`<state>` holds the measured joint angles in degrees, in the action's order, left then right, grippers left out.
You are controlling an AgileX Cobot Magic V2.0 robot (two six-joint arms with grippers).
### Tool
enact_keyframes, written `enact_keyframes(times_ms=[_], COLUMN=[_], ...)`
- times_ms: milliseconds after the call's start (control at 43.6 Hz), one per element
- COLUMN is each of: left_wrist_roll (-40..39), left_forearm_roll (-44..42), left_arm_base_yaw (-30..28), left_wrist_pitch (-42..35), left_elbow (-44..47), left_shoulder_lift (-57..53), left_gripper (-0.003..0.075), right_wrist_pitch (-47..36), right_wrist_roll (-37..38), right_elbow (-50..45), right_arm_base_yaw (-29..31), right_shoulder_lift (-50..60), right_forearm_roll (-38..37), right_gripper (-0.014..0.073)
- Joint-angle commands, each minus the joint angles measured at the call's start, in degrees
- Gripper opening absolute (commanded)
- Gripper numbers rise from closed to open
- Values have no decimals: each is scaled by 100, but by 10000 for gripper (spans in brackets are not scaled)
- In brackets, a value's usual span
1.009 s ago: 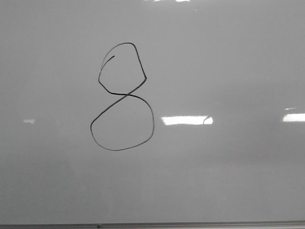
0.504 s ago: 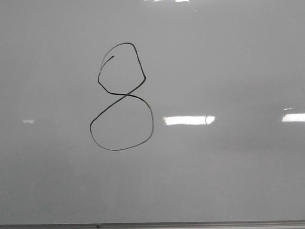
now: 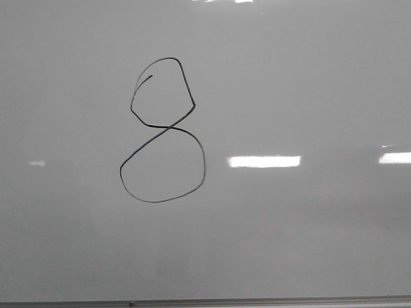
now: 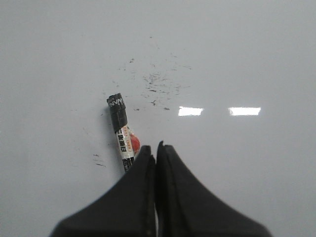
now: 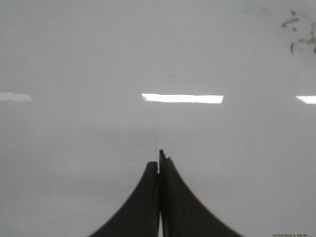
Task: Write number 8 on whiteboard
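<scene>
The whiteboard (image 3: 308,77) fills the front view. On it is the number 8 (image 3: 168,128), a thin black line with a small angular upper loop over a larger rounded lower loop. No gripper shows in the front view. My left gripper (image 4: 155,148) is shut with its jaws pressed together and nothing between them. A marker (image 4: 122,129) with a black cap and a white and red label lies on the pale glossy surface beside its left finger, partly hidden under it. My right gripper (image 5: 159,160) is shut and empty over a bare pale surface.
The board's thin metal bottom edge (image 3: 257,301) runs along the bottom of the front view. A bright glare spot (image 3: 264,162) lies right of the figure. Dark smudge marks (image 4: 158,84) show beyond the marker, and more smudges (image 5: 301,34) show in the right wrist view.
The glare spot right of the figure has widened and shifted a little to the right. The drawn figure looks the same.
</scene>
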<state>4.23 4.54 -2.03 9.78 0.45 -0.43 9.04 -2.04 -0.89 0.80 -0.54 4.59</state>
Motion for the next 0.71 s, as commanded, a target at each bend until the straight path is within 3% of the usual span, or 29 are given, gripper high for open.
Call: enact_keyframes(times_ms=[0, 688], left_wrist_roll=[-40, -40], left_forearm_roll=[10, 10], left_arm_base_yaw=[42, 42], left_wrist_pitch=[-525, -525], left_elbow=[72, 72], left_shoulder_lift=[-64, -64], left_gripper=[-21, -21], right_wrist_pitch=[-324, -50], right_wrist_roll=[99, 99], right_elbow=[-62, -49], right_arm_base_yaw=[107, 122], right_shoulder_lift=[195, 220], right_forearm_roll=[-117, -48], right_gripper=[-61, -61])
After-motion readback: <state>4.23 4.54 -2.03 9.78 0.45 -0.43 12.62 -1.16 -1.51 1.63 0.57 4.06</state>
